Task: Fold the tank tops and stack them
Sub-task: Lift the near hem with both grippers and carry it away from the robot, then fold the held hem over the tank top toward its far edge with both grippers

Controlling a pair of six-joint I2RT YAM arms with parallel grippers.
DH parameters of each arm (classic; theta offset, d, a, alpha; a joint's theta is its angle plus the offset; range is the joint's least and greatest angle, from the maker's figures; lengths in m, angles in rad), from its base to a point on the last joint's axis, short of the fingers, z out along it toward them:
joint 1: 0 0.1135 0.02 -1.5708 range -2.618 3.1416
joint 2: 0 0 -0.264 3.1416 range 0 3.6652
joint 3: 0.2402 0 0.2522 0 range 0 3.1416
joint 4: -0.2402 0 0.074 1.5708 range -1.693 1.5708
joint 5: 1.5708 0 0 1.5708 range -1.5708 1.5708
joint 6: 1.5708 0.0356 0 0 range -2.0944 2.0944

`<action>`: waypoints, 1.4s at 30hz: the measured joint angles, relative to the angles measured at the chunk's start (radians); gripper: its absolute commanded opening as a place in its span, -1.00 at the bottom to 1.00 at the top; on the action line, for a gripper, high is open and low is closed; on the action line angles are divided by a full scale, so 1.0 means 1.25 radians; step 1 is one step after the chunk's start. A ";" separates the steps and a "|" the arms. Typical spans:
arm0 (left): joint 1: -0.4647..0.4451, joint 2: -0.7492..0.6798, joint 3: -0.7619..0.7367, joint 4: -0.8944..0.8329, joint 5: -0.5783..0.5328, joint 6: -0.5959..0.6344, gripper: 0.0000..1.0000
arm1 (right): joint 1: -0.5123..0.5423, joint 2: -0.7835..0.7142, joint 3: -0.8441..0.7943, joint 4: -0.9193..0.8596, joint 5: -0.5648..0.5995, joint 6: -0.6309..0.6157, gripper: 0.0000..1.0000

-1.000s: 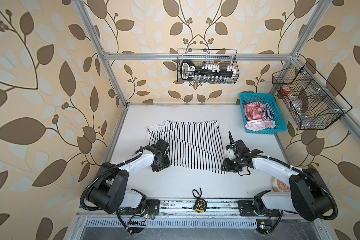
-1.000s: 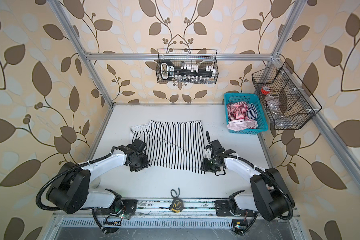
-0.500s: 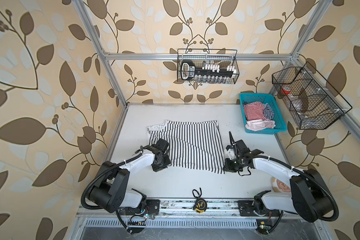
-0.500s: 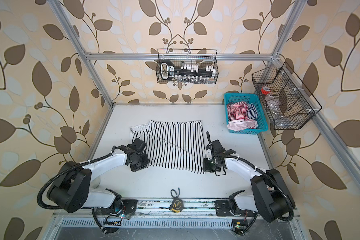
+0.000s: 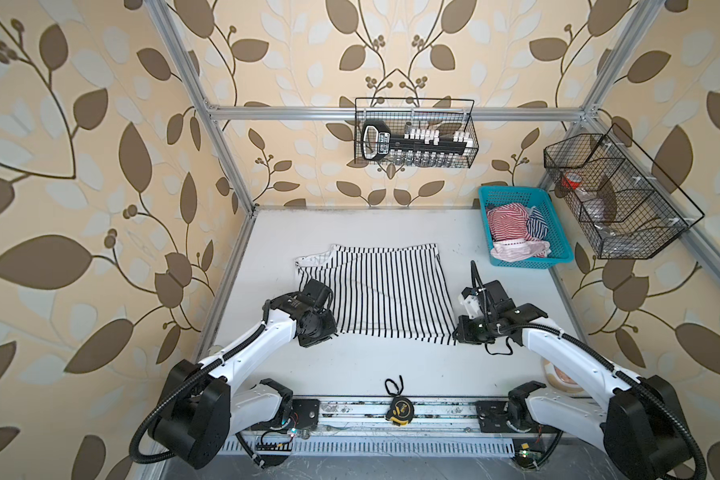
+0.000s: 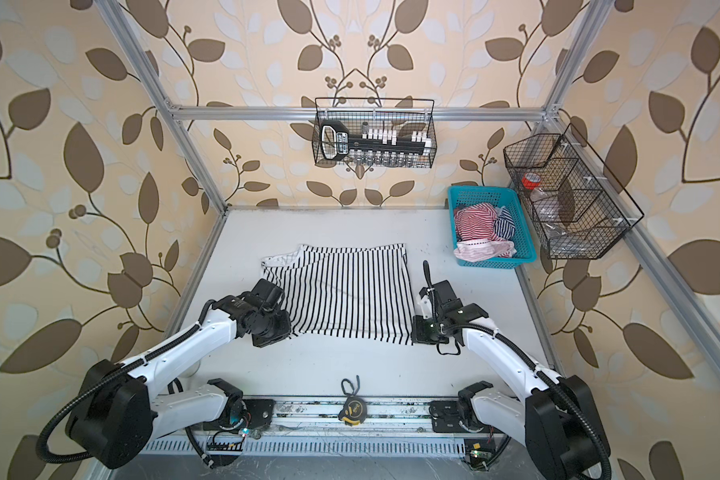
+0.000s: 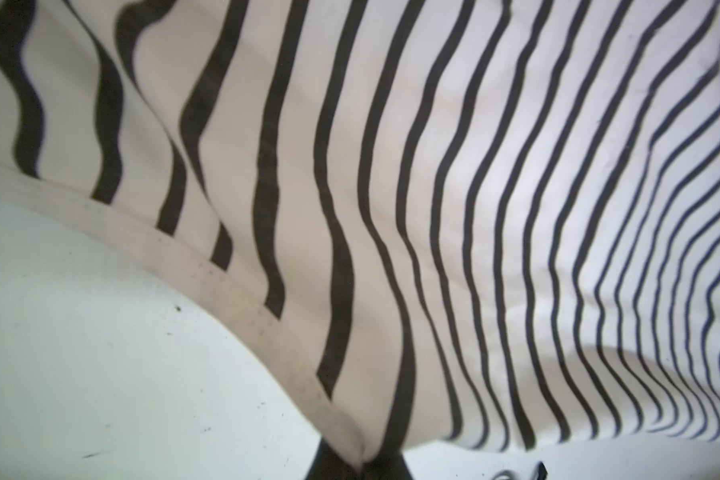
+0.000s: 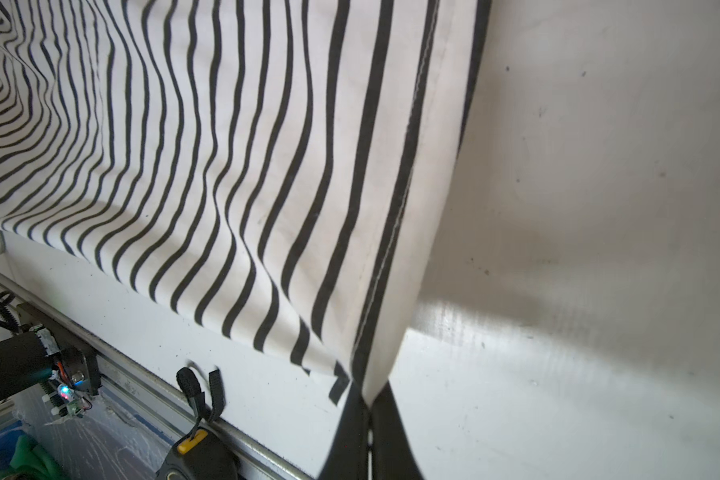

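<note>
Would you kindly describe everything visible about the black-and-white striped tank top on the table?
The black-and-white striped tank top is soft knit with thin stripes and white trim, lying spread and slightly rippled on the white table. The left gripper and right gripper are each shut on a near corner, holding both a little raised.

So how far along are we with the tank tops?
Done: the black-and-white tank top is spread on the table. In hand: the left end effector and right end effector are each shut on one of its near corners, apparently for the first fold. Left: that fold, then the red-and-white top and navy-and-white top, both bunched in the turquoise basket; no stack yet.
</note>
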 measured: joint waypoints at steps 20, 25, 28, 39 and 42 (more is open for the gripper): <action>0.000 0.157 0.172 -0.069 0.020 0.107 -1.00 | -0.080 0.086 0.126 -0.057 0.008 -0.045 -0.94; 0.001 0.243 0.217 -0.068 0.005 0.145 -1.00 | -0.105 0.154 0.181 -0.056 -0.003 -0.072 -0.87; 0.003 0.283 0.233 -0.061 0.005 0.159 -1.00 | -0.111 0.201 0.216 -0.056 -0.008 -0.085 -0.83; 0.040 0.390 0.296 -0.048 0.011 0.191 -1.00 | -0.129 0.377 0.320 -0.041 -0.027 -0.116 -0.69; 0.050 0.421 0.316 -0.042 0.013 0.202 -1.00 | -0.132 0.413 0.336 -0.030 -0.035 -0.119 -0.68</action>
